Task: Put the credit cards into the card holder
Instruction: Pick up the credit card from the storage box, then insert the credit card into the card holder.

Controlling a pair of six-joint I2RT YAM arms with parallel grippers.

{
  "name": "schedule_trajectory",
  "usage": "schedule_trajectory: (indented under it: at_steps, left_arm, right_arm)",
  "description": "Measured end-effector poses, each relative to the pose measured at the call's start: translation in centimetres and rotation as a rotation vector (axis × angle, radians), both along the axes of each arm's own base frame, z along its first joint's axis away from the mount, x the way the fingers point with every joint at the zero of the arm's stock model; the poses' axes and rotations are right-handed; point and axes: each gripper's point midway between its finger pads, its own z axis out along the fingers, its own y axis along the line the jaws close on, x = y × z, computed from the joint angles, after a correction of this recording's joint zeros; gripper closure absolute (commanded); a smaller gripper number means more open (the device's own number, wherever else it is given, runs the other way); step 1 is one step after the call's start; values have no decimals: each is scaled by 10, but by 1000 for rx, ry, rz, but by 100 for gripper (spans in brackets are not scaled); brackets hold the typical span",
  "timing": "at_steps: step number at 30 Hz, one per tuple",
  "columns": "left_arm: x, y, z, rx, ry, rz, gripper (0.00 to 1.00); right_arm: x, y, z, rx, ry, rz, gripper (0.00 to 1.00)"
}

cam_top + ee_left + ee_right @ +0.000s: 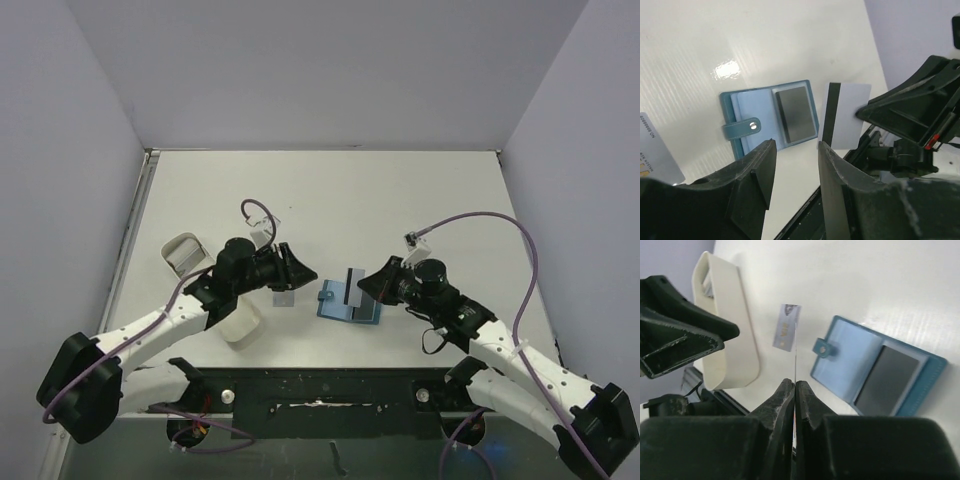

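Observation:
The teal card holder [348, 303] lies open on the table between the arms, strap tab to the left, with a dark grey rectangle [796, 114] on its right half. My right gripper [795, 385] is shut on a white credit card [847, 115] with a dark stripe, held slanted well above the holder. In the right wrist view that card [795, 350] shows edge-on. My left gripper [796, 150] stands open and empty, left of the holder [300, 270]. Another credit card [283, 298] lies flat on the table below it.
A long white oblong tray [240, 325] sits under the left arm, left of the loose card [786, 334]. The table's black near edge runs well to the near side of both grippers. Grey walls close in the table on three sides.

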Motion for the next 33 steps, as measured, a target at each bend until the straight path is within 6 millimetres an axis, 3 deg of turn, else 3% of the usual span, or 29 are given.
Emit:
schedule_trajectory:
  at_steps: [7,12,18,24,33]
  left_arm:
    - [1,-17,-45,150,48,-25,63]
    - [4,-28,-76,250,87,-43,63]
    - [6,-25,-101,317,118,-36,63]
    - [5,-22,-119,358,144,-32,63]
    - [0,-24,-127,365,154,-43,67]
  right_arm:
    - [18,-29,-30,-65,105,-70,100]
    - [22,-36,-45,-57,179,-66,100]
    - [21,-40,-66,-28,255,-48,100]
    - [18,-34,-81,1,302,-10,100]
    - [17,-30,-101,22,365,8,100]
